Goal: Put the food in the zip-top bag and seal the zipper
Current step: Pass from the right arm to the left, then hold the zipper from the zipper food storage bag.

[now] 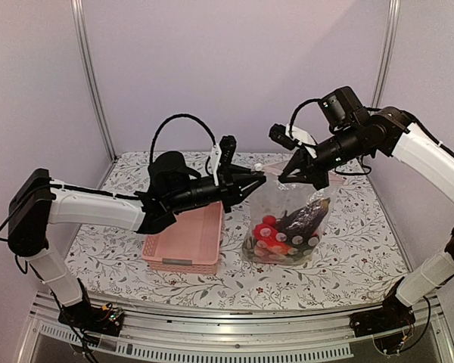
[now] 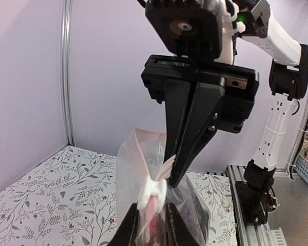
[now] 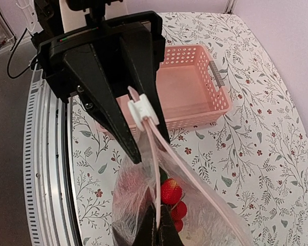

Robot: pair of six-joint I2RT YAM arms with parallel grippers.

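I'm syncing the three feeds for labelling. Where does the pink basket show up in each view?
Top external: the pink lattice basket sits lower centre-left on the table, just left of the zip-top bag.
Left wrist: not in it.
Right wrist: the pink lattice basket is at upper centre-right, beyond the bag's held-up edge.
Shared landmark: the zip-top bag, visible in all three views.
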